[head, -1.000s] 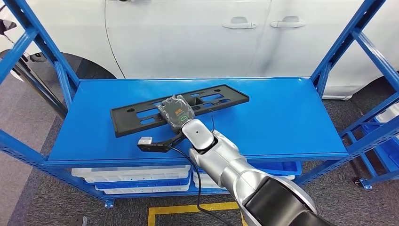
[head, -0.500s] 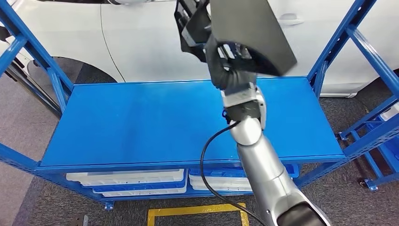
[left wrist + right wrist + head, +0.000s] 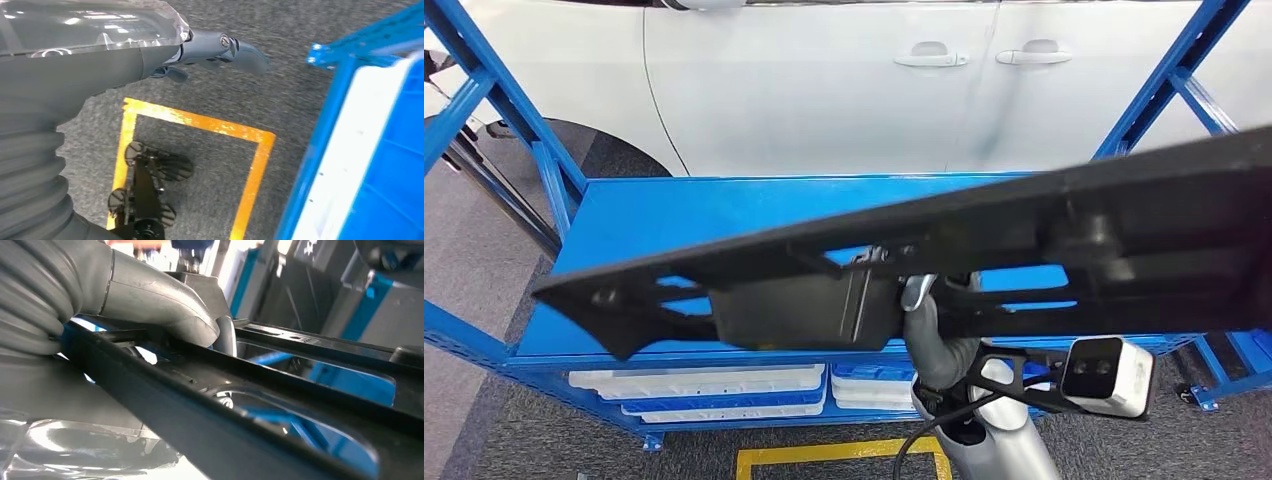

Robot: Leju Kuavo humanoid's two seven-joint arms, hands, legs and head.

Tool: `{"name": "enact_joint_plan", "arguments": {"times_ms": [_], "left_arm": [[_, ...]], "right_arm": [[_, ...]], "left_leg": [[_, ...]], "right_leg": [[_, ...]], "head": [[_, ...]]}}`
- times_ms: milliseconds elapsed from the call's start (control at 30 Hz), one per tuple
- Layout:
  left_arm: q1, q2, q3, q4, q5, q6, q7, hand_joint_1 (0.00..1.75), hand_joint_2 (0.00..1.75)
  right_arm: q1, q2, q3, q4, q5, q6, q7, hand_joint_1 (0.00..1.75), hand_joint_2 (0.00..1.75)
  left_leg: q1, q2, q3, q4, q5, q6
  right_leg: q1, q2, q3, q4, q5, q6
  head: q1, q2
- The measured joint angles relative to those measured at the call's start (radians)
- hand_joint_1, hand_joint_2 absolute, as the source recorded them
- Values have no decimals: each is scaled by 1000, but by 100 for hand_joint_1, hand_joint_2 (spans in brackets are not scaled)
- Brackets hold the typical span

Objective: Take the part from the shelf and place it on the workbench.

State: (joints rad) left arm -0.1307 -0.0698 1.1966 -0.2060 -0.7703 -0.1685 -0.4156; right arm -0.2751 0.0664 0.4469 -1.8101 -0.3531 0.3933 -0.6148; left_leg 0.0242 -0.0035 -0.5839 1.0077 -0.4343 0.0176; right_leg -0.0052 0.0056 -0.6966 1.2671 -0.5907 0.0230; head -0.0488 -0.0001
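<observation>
Item: long black slotted part (image 3: 984,240), lifted clear of the blue shelf (image 3: 654,215) and carried close below the head camera, apparently for transfer to the workbench. Right hand (image 3: 150,315) grips its rail, thumb (image 3: 165,310) over the edge. Left hand (image 3: 150,50) hangs above the floor, empty, fingers loosely extended.

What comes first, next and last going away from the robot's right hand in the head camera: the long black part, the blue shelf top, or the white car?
1. Black part: held in the right hand, so nearest.
2. Blue shelf top: just behind the lifted part.
3. White car: beyond the shelf, farthest.
</observation>
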Motion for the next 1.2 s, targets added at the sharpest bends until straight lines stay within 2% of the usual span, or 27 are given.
{"name": "enact_joint_plan", "arguments": {"times_ms": [33, 67, 133, 200, 267, 333, 367, 400, 467, 500, 533, 567, 600, 667, 700, 733, 833, 867, 900, 933, 967, 1000, 1033, 1067, 1100, 1133, 1200], "left_arm": [[4, 0, 3, 0, 1, 0, 6, 0, 175], [8, 0, 6, 0, 1, 0, 10, 0, 175], [14, 0, 10, 0, 0, 0, 12, 0, 175], [17, 0, 12, 0, -1, 3, 12, 0, 175], [20, 0, 13, 0, -2, 7, 13, 0, 175], [21, 1, 13, 0, -2, 10, 15, 0, 175], [22, 1, 13, 0, -2, 11, 16, 0, 175], [22, 1, 13, 0, -1, 13, 17, 0, 175], [23, 2, 13, 0, -2, 17, 20, 0, 175], [24, 2, 14, 0, -2, 19, 22, 0, 175], [25, 3, 14, 0, -4, 21, 25, 0, 175], [26, 3, 14, 0, -5, 24, 28, 0, 175], [26, 3, 14, 0, -6, 26, 31, 0, 175], [24, 4, 14, 0, -8, 31, 35, 0, 175], [23, 4, 14, 0, -9, 32, 36, 0, 175], [22, 5, 13, 0, -9, 33, 38, 0, 175], [26, 5, 14, 0, -9, 34, 44, 0, 175], [26, 5, 14, 0, -9, 33, 46, 0, 175], [25, 5, 14, 0, -8, 32, 46, 0, 175], [25, 4, 14, 0, -7, 31, 47, 0, 175], [25, 4, 15, 0, -5, 29, 47, 0, 175], [26, 4, 15, 0, -3, 29, 47, 0, 175], [27, 4, 16, 0, -1, 28, 47, 0, 175], [28, 4, 18, 0, 2, 27, 47, 0, 175], [28, 4, 19, 0, 3, 26, 47, 0, 175], [28, 4, 20, 0, 4, 25, 47, 0, 175], [28, 3, 22, 0, 7, 22, 48, 0, 175]], "right_arm": [[15, -5, 10, 0, 0, 6, -4, 175, 175], [26, -8, 18, -1, 1, 12, -8, 175, 175], [38, -13, 28, -7, 5, 19, -13, 175, 175], [44, -16, 32, -18, 8, 23, -17, 175, 175], [49, -18, 33, -29, 8, 27, -18, 175, 175], [53, -22, 32, -36, 8, 33, -20, 175, 175], [54, -23, 32, -39, 7, 36, -23, 175, 175], [54, -25, 30, -43, 6, 39, -26, 175, 175], [55, -28, 25, -48, 4, 43, -32, 175, 175], [56, -29, 20, -51, 1, 45, -34, 175, 175], [57, -31, 14, -53, -4, 47, -34, 175, 175], [57, -32, 7, -56, -13, 49, -31, 175, 175], [58, -32, 0, -60, -22, 51, -28, 175, 175], [58, -32, -15, -71, -43, 53, -19, 175, 175], [57, -32, -22, -76, -50, 52, -17, 175, 175], [57, -32, -29, -81, -55, 48, -15, 175, 175], [58, -32, -46, -90, -50, 29, -17, 175, 175], [59, -33, -51, -92, -46, 23, -20, 175, 175], [61, -33, -54, -93, -42, 18, -24, 175, 175], [63, -34, -57, -94, -38, 14, -30, 175, 175], [68, -35, -59, -94, -36, 10, -37, 175, 175], [72, -36, -60, -94, -33, 6, -43, 175, 175], [78, -37, -60, -94, -31, 4, -47, 175, 175], [82, -39, -60, -94, -29, 2, -49, 175, 175], [84, -41, -60, -94, -29, 3, -51, 175, 175], [84, -43, -60, -94, -29, 5, -51, 175, 175], [81, -46, -60, -96, -29, 12, -52, 175, 175]], "left_leg": [[0, 0, -1, 2, 0, 0], [0, 0, -3, 4, 0, -1], [1, -1, -5, 9, 0, -4], [-2, -2, -8, 13, 2, -14], [-3, -3, -11, 11, 8, -28], [-2, -3, -16, 12, 6, -41], [-1, -2, -23, 27, -12, -45], [0, -1, -36, 61, -44, -48], [0, -1, -75, 183, -132, -50], [0, -1, -91, 243, -165, -50], [0, -1, -93, 277, -181, -50], [-1, -1, -77, 273, -178, -49], [-1, -1, -39, 226, -160, -46], [-3, -1, 59, 82, -122, -37], [-6, -2, 91, 29, -109, -32], [-10, -3, 104, 3, -104, -28], [-13, -1, 91, -3, -79, -13], [-11, 1, 83, -5, -66, -7], [-8, 4, 72, -8, -53, -1], [-7, 7, 59, -8, -40, 3], [-8, 7, 44, -8, -29, 6], [-8, 8, 29, -7, -18, 7], [-8, 9, 13, -5, -7, 6], [-8, 10, -3, -3, 2, 5], [-8, 10, -18, 1, 11, 3], [-8, 10, -32, 4, 19, 0], [-9, 9, -51, 11, 33, -8]], "right_leg": [[-3, 0, -9, 25, -3, 2], [-6, 0, 1, 9, 14, 3], [-10, -1, 70, -119, 75, 1], [-7, -1, 125, -227, 113, -5], [-1, 1, 129, -245, 122, -13], [-3, 1, 122, -252, 135, -27], [-5, -1, 118, -256, 142, -36], [-6, -3, 113, -260, 151, -43], [-2, -6, 96, -261, 164, -51], [1, -7, 86, -260, 171, -52], [3, -7, 76, -258, 179, -53], [5, -7, 65, -256, 187, -52], [7, -7, 54, -253, 194, -51], [10, -6, 37, -246, 207, -44], [11, -6, 33, -243, 213, -39], [11, -7, 31, -242, 218, -34], [8, -5, 27, -249, 238, -15], [7, -3, 20, -242, 225, -9], [5, -1, 9, -217, 193, -3], [2, 0, -6, -171, 142, 1], [1, -1, -22, -108, 86, 6], [-1, -1, -35, -40, 43, 10], [-2, -1, -39, 12, 22, 13], [-4, -1, -28, 35, 25, 14], [-5, -1, 0, 22, 46, 14], [-6, -1, 46, -26, 70, 13], [-4, -1, 154, -173, 80, 3]], "head": [[0, 0], [0, 0], [0, 0], [0, 0], [0, 0], [0, 0], [0, 0], [0, 0], [0, 0], [0, 0], [0, 0], [0, 0], [0, 0], [0, 0], [0, 0], [0, 0], [0, 0], [0, 0], [0, 0], [0, 0], [0, 0], [0, 0], [0, 0], [0, 0], [0, 0], [0, 0], [0, 0]]}}
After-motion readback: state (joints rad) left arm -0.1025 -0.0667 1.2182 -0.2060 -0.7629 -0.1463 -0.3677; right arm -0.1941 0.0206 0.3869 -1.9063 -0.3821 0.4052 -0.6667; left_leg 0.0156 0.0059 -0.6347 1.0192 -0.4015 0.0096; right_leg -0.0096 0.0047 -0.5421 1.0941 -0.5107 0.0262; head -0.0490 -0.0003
